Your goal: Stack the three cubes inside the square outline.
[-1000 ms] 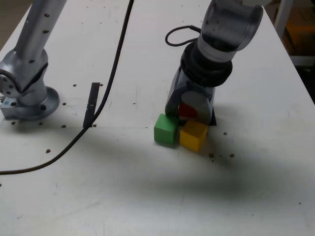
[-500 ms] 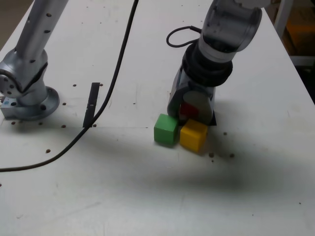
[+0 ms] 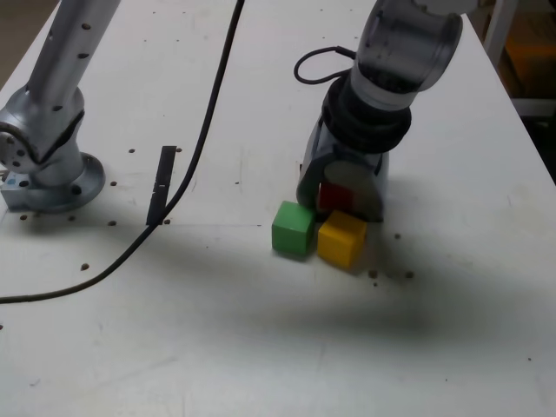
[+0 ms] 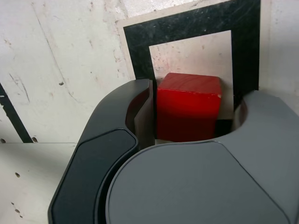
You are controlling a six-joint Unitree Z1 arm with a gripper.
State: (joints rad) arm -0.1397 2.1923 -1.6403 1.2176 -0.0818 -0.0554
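Looks released, parted around the red cube [image 4: 187, 114] within the square outline [image 4: 187, 26]; leaves green cube [image 3: 293, 230] and yellow cube [image 3: 340, 241] to stack, just beside the gripper [image 4: 196, 105].

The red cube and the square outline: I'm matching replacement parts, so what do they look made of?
Red cube: probably painted wood, judging by its glossy, slightly worn edges; plastic is possible.
Square outline: flat black, perhaps tape or print, scuffed.

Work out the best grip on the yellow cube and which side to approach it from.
Probably best from above, jaws closing on the yellow cube's faces toward the exterior view's top and bottom: it sits flat, while the green cube stands close on the exterior view's left, leaving little room for a finger there.
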